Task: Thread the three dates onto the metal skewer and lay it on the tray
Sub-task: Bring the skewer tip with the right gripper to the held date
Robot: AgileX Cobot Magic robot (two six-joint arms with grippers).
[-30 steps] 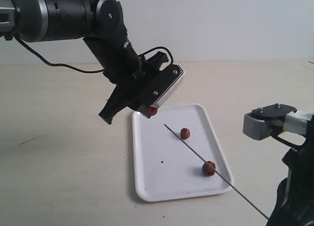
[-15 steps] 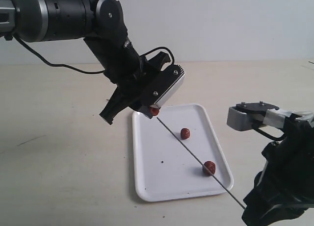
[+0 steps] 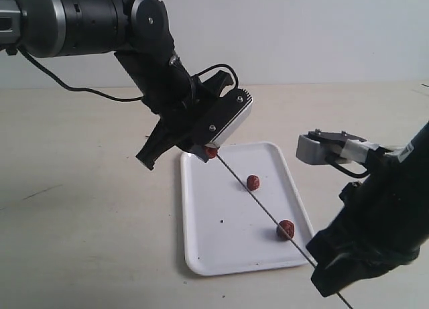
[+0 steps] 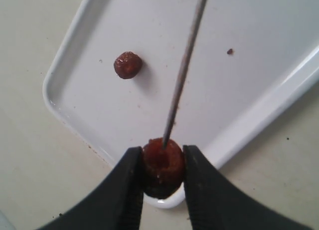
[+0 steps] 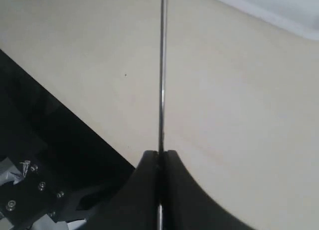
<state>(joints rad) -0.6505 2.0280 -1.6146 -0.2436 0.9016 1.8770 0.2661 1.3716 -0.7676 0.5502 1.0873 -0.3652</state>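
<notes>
Metal skewer [image 4: 183,70] slants above the tray [image 3: 214,245], its tip meeting the first date [image 4: 162,172], which my left pincer [image 4: 163,155] clamps just over one tray corner. My right pincer [image 5: 159,157] is clenched on the skewer's other end, beyond the tray's opposite corner. A second date [image 3: 253,182] and a third date [image 3: 286,229] lie on the tray.

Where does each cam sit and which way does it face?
Exterior: off the arms, looks across the table at the tray; left arm and right arm show.
Left wrist: on the left arm, looks down past the left gripper at its date, the tray below.
Right wrist: on the right arm, looks along the skewer from the right gripper.
Shared: the skewer, in all three.
</notes>
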